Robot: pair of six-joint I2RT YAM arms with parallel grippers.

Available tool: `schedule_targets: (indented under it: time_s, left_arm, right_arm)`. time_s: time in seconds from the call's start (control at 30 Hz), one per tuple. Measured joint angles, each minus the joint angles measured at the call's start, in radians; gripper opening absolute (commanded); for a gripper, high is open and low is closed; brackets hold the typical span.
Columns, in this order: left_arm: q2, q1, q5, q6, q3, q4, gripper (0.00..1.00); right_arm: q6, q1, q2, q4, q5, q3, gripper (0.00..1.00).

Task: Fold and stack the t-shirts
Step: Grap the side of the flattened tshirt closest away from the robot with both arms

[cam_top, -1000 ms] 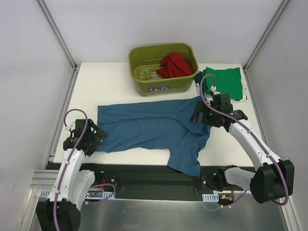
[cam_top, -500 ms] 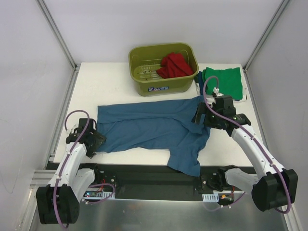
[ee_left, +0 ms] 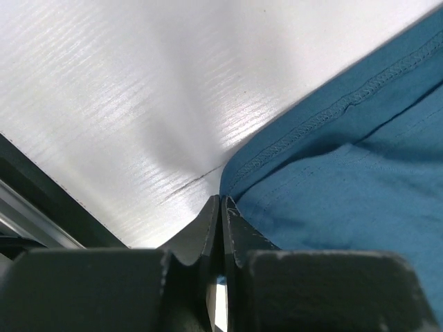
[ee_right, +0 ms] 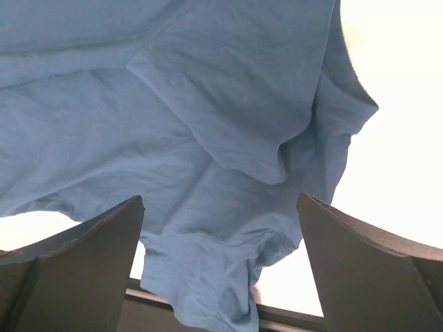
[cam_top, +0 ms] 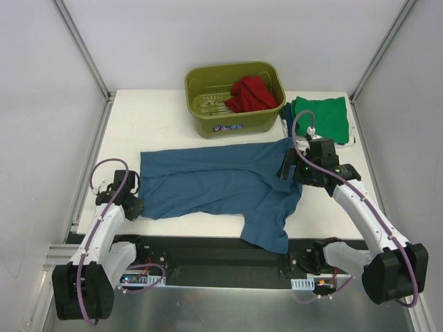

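The teal-blue t-shirt [cam_top: 208, 183] lies spread on the table [cam_top: 152, 117], one flap hanging over the near edge. The left gripper [ee_left: 220, 207] is closed at the hem corner, perhaps on a mere sliver, which could slip free under a pull. The right gripper [ee_right: 220, 200] hovers above it, spread wide. The sticker [cam_top: 228, 128] on the olive-green tub [cam_top: 266, 121] is illegible.

Top view: bright, even overhead light, faint shadows on the table [cam_top: 159, 117]. Left wrist view: a glare patch on the table beside the shirt [ee_left: 360, 194]; left fingers [ee_left: 197, 238] blurred, hem stitching sharp. Right wrist view: table blown out white, right fingers [ee_right: 83, 249] dark, soft-edged.
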Motion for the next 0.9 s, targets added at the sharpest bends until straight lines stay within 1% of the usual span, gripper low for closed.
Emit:
schedule_targets:
  time_s: [0.13,0.2,0.27,0.33,0.4,0.5,0.7,0.8,0.9]
  left_arm:
    - [-0.006,0.0,-0.011,0.001,0.0,0.0,0.0]
    - [-0.018,0.0,-0.011,0.001,0.0,0.0,0.0]
    - [-0.034,0.0,-0.011,0.001,0.0,0.0,0.0]
    - [-0.058,0.0,-0.011,0.001,0.0,0.001,0.0]
    - [-0.082,0.0,-0.011,0.002,0.0,0.004,0.0]
    - [-0.11,0.0,-0.01,0.005,0.0,0.013,0.0]
    - [-0.144,0.0,-0.008,0.013,-0.011,0.035,0.0]
    - [-0.148,0.0,-0.005,0.022,-0.021,0.043,0.0]
    - [-0.15,0.0,-0.001,0.028,-0.035,0.055,0.0]
  right_arm:
    - [-0.003,0.002,-0.053,0.007,-0.033,-0.05,0.97]
    - [-0.009,0.003,-0.138,0.014,-0.059,-0.095,0.97]
    - [-0.007,0.004,-0.265,0.012,-0.064,-0.126,0.97]
    - [0.019,0.005,-0.385,0.021,-0.024,-0.124,0.97]
    - [0.065,0.005,-0.46,0.005,0.048,-0.101,0.97]
    - [0.071,0.005,-0.47,-0.022,0.108,-0.054,0.97]
    - [0.068,0.013,-0.45,-0.101,0.017,-0.036,0.97]
    - [0.068,0.059,-0.445,-0.158,-0.007,-0.038,0.97]
    - [0.073,0.152,-0.433,-0.199,-0.005,-0.054,0.98]
